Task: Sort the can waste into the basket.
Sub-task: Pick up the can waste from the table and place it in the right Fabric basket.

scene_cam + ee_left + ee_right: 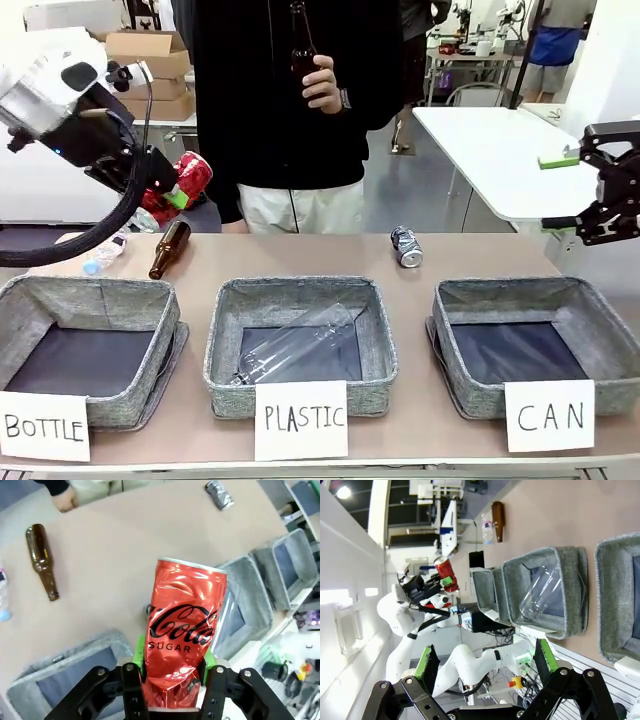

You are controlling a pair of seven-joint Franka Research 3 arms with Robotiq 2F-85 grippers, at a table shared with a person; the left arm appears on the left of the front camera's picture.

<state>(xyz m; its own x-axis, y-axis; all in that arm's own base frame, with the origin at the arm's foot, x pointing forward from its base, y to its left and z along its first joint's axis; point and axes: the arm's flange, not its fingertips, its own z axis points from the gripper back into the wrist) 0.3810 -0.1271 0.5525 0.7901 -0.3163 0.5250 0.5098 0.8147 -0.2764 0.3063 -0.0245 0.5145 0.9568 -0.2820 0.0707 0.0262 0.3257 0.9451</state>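
The dented red can (184,630) sits clamped between the green pads of the left hand (172,672), held up in the air above the surface (300,262). Below that hand lie a brown bottle (169,249) and the bin carded "BOTTLE" (90,340). The silver can (406,246) lies on the surface, well apart from both hands. The right hand (485,662) hangs empty with fingers spread, above the basket carded "CAN" (535,340).

Red can (182,630) in left tool (172,672)
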